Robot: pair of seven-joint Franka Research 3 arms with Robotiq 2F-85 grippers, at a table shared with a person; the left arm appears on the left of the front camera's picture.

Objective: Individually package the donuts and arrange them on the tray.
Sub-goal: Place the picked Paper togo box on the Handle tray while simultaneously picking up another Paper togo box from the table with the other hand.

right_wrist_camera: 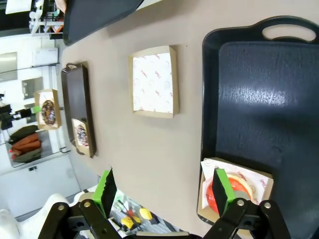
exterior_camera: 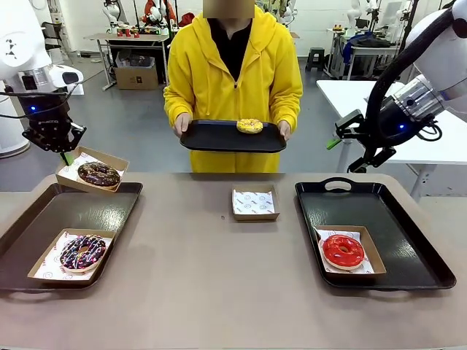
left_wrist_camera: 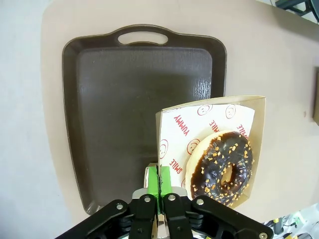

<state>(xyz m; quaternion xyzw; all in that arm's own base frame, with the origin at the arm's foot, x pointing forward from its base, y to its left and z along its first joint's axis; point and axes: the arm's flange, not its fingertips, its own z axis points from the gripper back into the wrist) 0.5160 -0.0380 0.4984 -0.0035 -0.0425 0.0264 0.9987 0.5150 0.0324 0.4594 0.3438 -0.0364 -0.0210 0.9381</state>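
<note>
While the dark donut [left_wrist_camera: 222, 167] sits in its box [left_wrist_camera: 180, 124], I have the left gripper [left_wrist_camera: 158, 177] clenched on one edge of that box. It hangs slightly tilted over the far corner of the left tray [left_wrist_camera: 124, 89], partly outside the rim.

Step in hand, as I read it: setting this boxed donut on the tray. The sprinkled donut [exterior_camera: 82, 251] is boxed at the tray's near-right corner.

Next move: carry the box inward, lower it flat onto bare tray floor, then let go. The grip is thin, one edge only, so the box may sag or swing. Go slow, keep it level.

Room: the tray's far half and left side are bare, so there's plenty of space. The box bottom must clear the raised rim before descending. Stay off the sprinkled donut's box.

Right side: red donut [exterior_camera: 343, 250] is boxed on the near part of the right tray [exterior_camera: 398, 219], and the rest of that tray is bare. The right gripper [right_wrist_camera: 163, 191] is spread wide, holding nothing, hovering off that tray's far end.

An empty box [exterior_camera: 255, 203] sits mid-table, between the trays, touching neither. The yellow donut [exterior_camera: 249, 125] lies unboxed on the tray [exterior_camera: 211, 137] the person holds at the far side. My guess is it goes into the empty box next.
</note>
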